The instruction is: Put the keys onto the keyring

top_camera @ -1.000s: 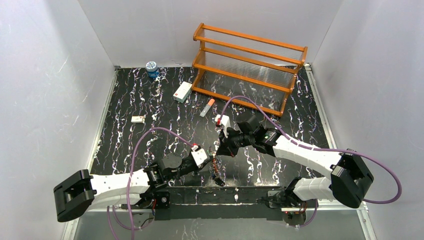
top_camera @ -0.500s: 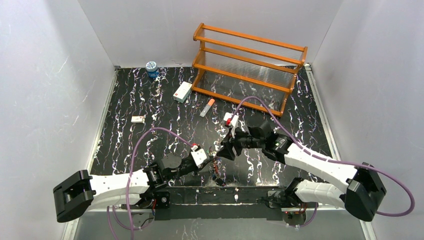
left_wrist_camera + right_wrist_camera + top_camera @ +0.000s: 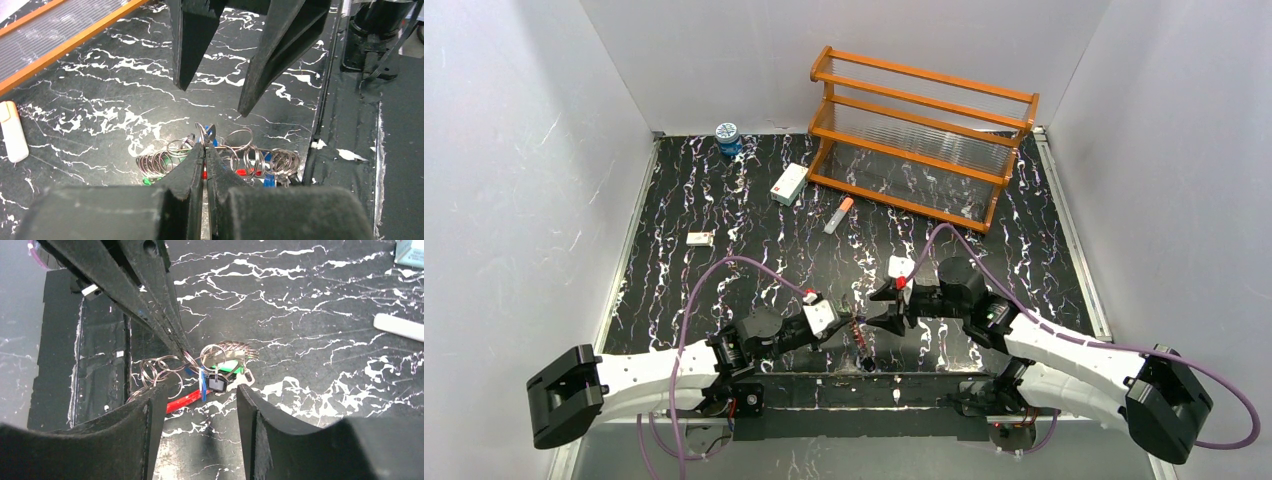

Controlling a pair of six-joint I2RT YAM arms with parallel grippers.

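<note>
**Top view.** A second ago the right claw [image 3: 882, 310] was pressed shut directly over the keyring [image 3: 860, 338]. It has since spread and drawn back to the right. It now hovers just beside the bundle with nothing between its fingers. The left claw [image 3: 842, 324] has barely shifted and remains pressed together at the bundle's left end, near the front edge of the tabletop [image 3: 724, 200].

**Left wrist view.** The left claw's fingers [image 3: 192, 167] are closed tight on a thin wire loop of the keyring, which rises from their tips. The rest of the keyring hangs above the tabletop as a row of silver coils with a short red stretch. The keys [image 3: 268, 180], with green and blue heads, are tangled among the coils. The right claw's two dark fingers hang apart above the bundle and touch nothing.

**Right wrist view.** The right claw's own fingers frame the bundle from either side without contact. The left claw's tip meets the coils at the upper left. The green key head lies just right of the blue one.

**Reading.** The release leaves the bundle held by the left claw alone. Whether any key is already threaded cannot be told in the tangle. The spread, backed-off right claw suggests it is repositioning for a fresh grasp on a key, so the task appears unfinished.
</note>
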